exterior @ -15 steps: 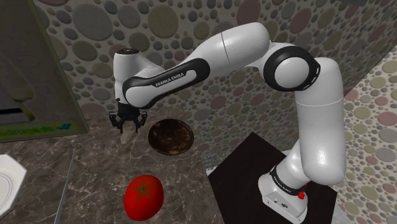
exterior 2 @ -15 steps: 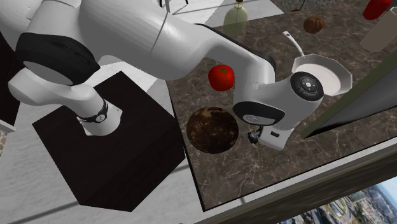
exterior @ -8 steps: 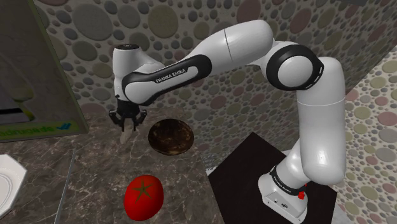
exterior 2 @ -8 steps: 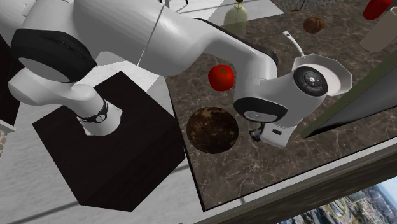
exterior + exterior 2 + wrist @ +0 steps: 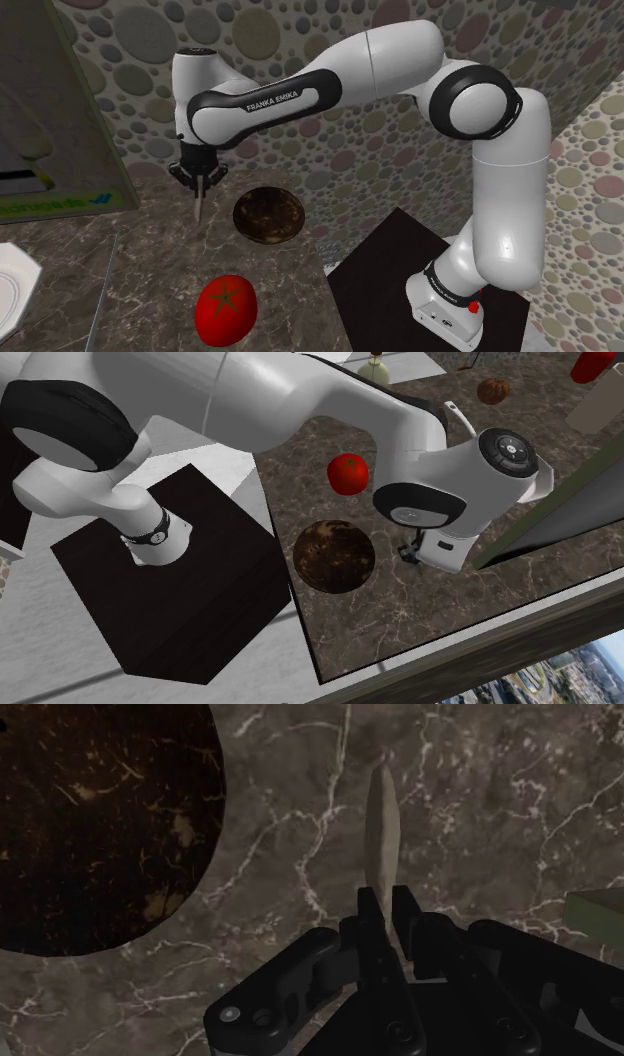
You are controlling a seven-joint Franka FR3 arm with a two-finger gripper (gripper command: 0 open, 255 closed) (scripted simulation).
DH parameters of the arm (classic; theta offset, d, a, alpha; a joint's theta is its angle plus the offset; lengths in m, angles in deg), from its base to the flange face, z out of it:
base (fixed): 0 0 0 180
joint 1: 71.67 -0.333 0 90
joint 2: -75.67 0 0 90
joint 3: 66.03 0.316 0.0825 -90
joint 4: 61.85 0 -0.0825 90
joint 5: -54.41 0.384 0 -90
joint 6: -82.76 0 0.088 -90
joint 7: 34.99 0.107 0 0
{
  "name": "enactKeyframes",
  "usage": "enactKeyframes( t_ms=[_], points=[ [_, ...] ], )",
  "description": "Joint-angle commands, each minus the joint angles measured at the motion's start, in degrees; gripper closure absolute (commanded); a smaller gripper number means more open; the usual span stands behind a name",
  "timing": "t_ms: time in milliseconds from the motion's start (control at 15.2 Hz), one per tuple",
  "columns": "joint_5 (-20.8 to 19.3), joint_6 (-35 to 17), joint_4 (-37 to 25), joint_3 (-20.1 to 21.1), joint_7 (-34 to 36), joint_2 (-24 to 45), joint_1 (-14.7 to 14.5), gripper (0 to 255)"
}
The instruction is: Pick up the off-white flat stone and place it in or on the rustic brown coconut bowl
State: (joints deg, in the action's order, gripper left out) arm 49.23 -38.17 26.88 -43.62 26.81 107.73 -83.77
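Over marble counter [image 5: 480,784] beside coconut bowl [image 5: 100,824], pinching flat stone [image 5: 382,824] by one end in claw [image 5: 385,919]; probably hard, light, slippery.

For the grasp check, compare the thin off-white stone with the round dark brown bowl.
The thin off-white stone is pale and narrow, seen edge-on. The round dark brown bowl is dark, mottled and far wider. The stone is clamped in the black gripper and points down, while the bowl rests on the dark marbled counter. What they share: both are over the same counter, side by side and not touching.
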Motion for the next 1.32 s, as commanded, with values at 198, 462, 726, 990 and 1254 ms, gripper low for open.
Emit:
enactKeyframes(
  t_ms=[198,462,726,990,1254],
  points=[
    [0.5,3.1,-1.7,0.3,-0.1,-1.4,0.2,255],
    [0.8,5.7,-3.4,0.6,-0.1,-2.4,0.3,255],
    [1.9,6.2,-0.7,1.0,-0.7,-5.6,1.4,255],
    [5.8,1.9,13.1,2.0,-3.9,-15.6,5.3,255],
    [10.4,-0.7,24.9,2.2,-8.1,-25.1,8.3,255]
  ],
)
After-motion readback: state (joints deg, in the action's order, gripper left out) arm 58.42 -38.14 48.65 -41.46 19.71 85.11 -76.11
